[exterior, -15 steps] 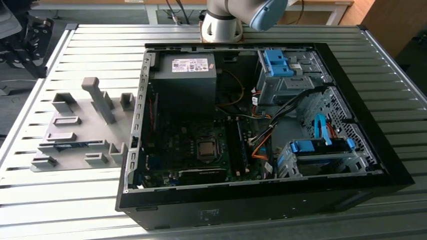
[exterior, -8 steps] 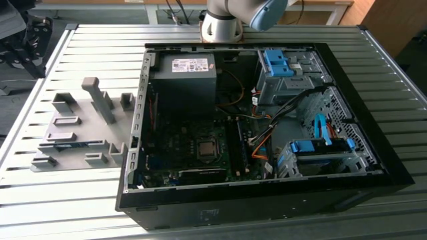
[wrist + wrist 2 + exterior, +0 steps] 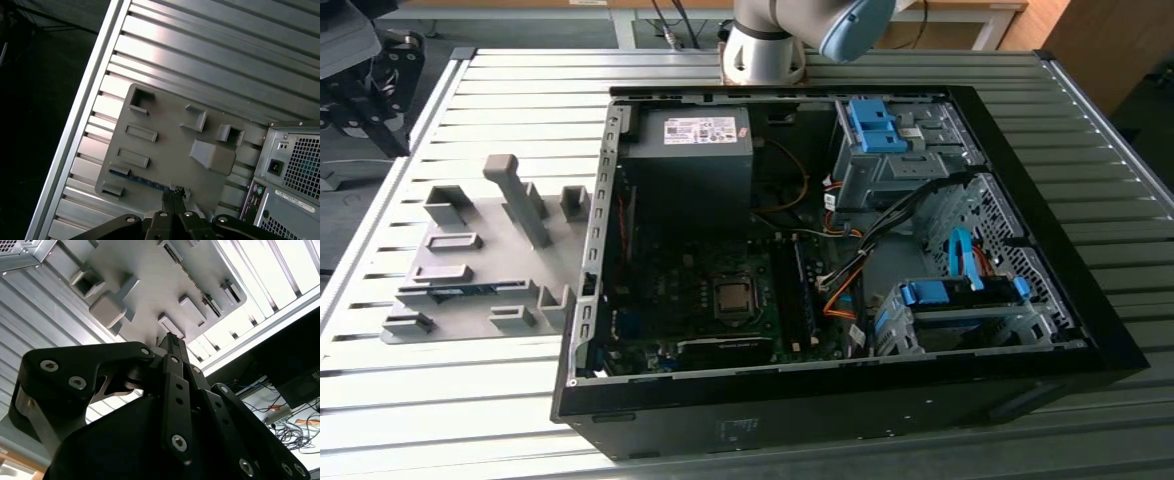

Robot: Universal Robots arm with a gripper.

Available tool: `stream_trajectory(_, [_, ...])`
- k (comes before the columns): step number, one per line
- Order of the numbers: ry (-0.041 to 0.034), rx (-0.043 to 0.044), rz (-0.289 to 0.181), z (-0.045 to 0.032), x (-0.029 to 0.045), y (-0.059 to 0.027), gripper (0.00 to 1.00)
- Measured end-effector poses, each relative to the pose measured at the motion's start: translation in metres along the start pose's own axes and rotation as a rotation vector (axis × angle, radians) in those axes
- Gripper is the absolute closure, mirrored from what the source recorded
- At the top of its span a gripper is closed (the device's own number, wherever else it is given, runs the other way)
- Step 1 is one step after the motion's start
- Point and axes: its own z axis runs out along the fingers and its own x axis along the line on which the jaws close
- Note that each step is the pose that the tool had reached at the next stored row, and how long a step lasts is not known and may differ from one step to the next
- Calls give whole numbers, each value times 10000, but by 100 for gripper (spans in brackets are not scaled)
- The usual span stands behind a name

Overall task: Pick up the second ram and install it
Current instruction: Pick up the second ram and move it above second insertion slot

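The second ram (image 3: 462,291) is a thin blue stick lying in a slot of the grey holder plate (image 3: 480,262), on the slatted table at the exterior view's left of the computer case. In the first wrist view the ram (image 3: 142,180) runs along the plate's edge, and my gripper (image 3: 173,196) hovers well above it. Its fingertips show close to one end of the stick. In the second wrist view the gripper (image 3: 170,343) is shut, with nothing between its fingers. The holder plate (image 3: 150,280) lies below it.
The open black computer case (image 3: 1067,330) fills the middle of the table, with the power supply (image 3: 691,140), the motherboard's long black slots (image 3: 791,290) and blue drive brackets (image 3: 961,292) inside. Tall grey blocks (image 3: 520,200) stand on the holder plate. The arm's base (image 3: 767,45) stands behind the case.
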Motion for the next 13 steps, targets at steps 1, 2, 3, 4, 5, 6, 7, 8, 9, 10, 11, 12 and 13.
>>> stream_trajectory(1, [5,-2,-109,0,1,0,89])
stream_trajectory(2, [10,-4,-224,0,3,0,89])
stream_trajectory(3, [14,-4,-312,0,8,1,89])
stream_trajectory(4, [16,-6,-357,0,10,1,89])
stream_trajectory(5, [17,-5,-361,0,10,1,89])
stream_trajectory(6, [17,-6,-362,0,11,2,89])
stream_trajectory(7, [17,-6,-363,0,10,2,89])
stream_trajectory(8, [16,-6,-364,0,10,2,89])
stream_trajectory(9, [16,-6,-364,0,10,2,89])
stream_trajectory(10, [16,-6,-365,0,10,2,89])
stream_trajectory(11, [17,-6,-365,0,11,2,89])
stream_trajectory(12, [17,-6,-366,0,10,2,89])
stream_trajectory(13, [16,-6,-366,0,10,2,89])
